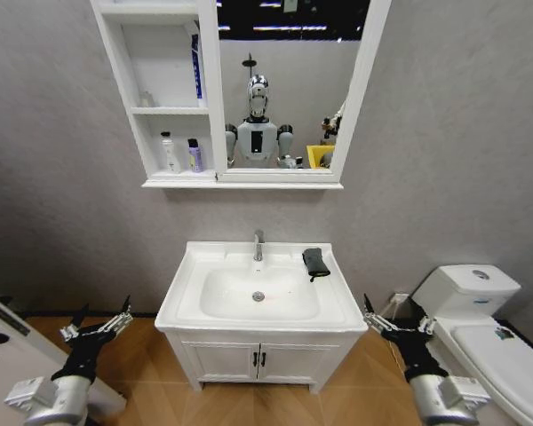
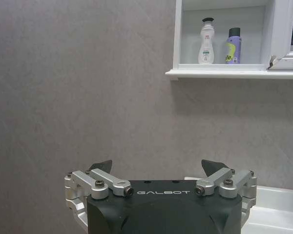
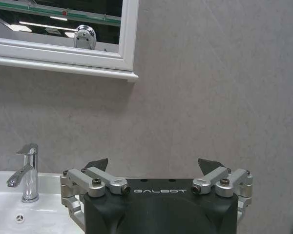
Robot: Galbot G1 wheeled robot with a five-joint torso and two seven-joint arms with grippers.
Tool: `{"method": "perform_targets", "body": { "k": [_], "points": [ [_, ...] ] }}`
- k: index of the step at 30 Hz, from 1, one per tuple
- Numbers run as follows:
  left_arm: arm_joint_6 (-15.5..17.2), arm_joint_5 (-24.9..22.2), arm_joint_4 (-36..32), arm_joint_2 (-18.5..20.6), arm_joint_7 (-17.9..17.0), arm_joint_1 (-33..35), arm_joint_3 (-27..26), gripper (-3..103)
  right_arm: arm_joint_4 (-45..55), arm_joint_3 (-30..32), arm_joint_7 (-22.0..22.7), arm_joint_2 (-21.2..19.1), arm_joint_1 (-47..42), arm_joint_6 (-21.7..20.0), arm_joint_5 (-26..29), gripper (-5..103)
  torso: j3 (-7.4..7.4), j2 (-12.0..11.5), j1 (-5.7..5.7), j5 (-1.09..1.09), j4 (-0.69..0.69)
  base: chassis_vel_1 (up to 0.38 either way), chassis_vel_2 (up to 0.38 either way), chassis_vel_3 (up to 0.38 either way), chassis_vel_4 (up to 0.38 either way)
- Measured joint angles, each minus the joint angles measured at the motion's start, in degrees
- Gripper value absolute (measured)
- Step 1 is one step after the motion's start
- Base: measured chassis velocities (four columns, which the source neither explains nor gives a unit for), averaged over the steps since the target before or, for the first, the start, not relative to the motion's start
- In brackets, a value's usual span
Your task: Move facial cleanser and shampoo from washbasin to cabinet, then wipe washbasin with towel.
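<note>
Fingers on both grippers stand wide apart and hold nothing: the left gripper (image 1: 96,327) hangs low beside the basin's left edge, the right gripper (image 1: 393,323) low beside its right edge. Two bottles, a white one (image 1: 168,153) and a purple one (image 1: 194,155), already stand side by side in the cabinet's (image 1: 124,71) lowest compartment, so the wiping step looks to be the one in hand. One towel (image 1: 315,261) lies on the basin (image 1: 182,293) rim, right of the single faucet (image 1: 258,245). To do it well, the right arm, being nearer, should probably come down over the cloth's middle, pinch it firmly, and sweep across the bowl without catching the faucet. One blue item (image 1: 196,71) stands on the shelf above; it is too small to name.
</note>
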Motion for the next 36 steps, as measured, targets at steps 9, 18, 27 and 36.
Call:
{"method": "perform_targets", "body": {
  "k": [9,18,27,36],
  "points": [
    [0.0,-0.1,-0.2,0.1,-0.1,0.2,-0.2,100,0.0,-0.5,-0.3,0.1,0.3,-0.4,-0.4,100,0.0,0.0,0.0,0.0,0.0,-0.024,0.02,0.034,-0.023],
    [0.0,-0.1,-0.6,-0.2,-0.2,0.1,0.1,100,-0.1,-0.5,-0.4,0.2,0.1,-0.4,-1.0,100,0.0,0.0,0.01,0.01,0.0,-0.055,0.064,0.081,-0.076],
    [-0.2,0.0,-0.7,-1.2,-0.2,0.0,0.3,100,-0.7,-0.7,-0.4,-0.5,0.7,-0.7,-1.3,100,0.0,0.0,0.01,0.0,0.0,-0.041,0.052,0.046,-0.054],
    [-0.2,0.7,-1.1,-1.8,-0.4,-0.4,1.0,100,-1.9,-0.7,-0.3,-0.9,1.0,-0.5,-1.2,100,0.0,0.0,0.0,0.01,0.0,-0.06,0.045,0.05,-0.044]
  ]
}}
